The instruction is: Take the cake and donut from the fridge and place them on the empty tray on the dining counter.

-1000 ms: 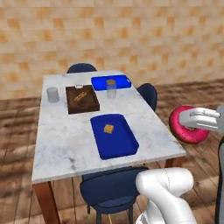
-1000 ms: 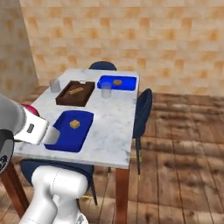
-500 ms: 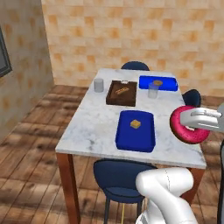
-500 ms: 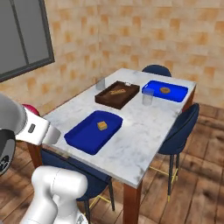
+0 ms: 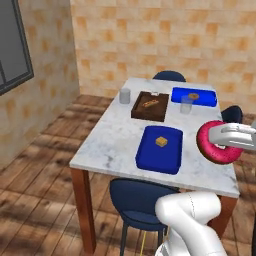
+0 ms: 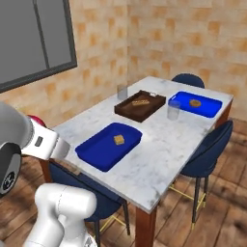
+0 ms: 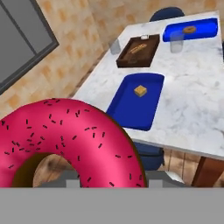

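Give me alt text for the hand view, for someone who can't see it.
A pink donut with dark sprinkles looms close at the lower left. Beyond it stands the marble dining counter, with the cake lying in the nearest blue tray, then a brown wooden tray and another blue tray.

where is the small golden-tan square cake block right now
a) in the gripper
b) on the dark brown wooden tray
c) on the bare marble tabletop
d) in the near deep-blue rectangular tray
d: the golden-tan square cake sits inside the near deep-blue rectangular tray, while the gripper holds the pink-iced ring donut.
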{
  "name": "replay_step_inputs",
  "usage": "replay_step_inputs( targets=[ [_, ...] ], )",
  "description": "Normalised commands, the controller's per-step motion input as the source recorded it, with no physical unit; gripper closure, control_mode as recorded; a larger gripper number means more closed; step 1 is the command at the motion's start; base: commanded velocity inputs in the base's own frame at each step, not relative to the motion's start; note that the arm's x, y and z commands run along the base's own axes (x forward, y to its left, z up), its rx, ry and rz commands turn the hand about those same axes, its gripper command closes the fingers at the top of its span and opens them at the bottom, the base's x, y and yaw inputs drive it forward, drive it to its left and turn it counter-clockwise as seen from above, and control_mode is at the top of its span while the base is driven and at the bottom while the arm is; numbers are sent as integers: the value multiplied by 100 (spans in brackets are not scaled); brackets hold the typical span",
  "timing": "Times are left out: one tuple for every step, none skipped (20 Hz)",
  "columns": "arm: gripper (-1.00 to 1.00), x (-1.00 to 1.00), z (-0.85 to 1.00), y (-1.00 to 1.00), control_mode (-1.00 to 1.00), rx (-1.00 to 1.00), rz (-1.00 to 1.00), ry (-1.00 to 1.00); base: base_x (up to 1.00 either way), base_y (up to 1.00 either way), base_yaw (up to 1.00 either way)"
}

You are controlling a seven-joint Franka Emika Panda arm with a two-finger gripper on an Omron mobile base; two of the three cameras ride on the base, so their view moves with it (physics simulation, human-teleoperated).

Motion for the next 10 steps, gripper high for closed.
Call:
replay_step_inputs(
  targets=[
    [100, 0, 0, 0, 100, 0, 0, 0, 64, -66, 37],
    [100, 0, 0, 0, 100, 0, 0, 0, 60, -62, 40],
    [100, 0, 0, 0, 100, 0, 0, 0, 75, -64, 39],
    [100, 0, 0, 0, 100, 0, 0, 0, 86, -62, 38],
    [100, 0, 0, 0, 100, 0, 0, 0, 91, -60, 39],
    [100, 0, 0, 0, 100, 0, 0, 0, 93, -59, 39],
    [100, 0, 0, 0, 100, 0, 0, 0, 99, -59, 38],
    [100, 0, 0, 0, 100, 0, 0, 0, 100, -64, 37],
    [100, 100, -21, -73, -100, 20, 35, 33, 0, 0, 0],
    [100, 100, -28, -66, -100, 16, 30, 31, 0, 0, 0]
  ],
)
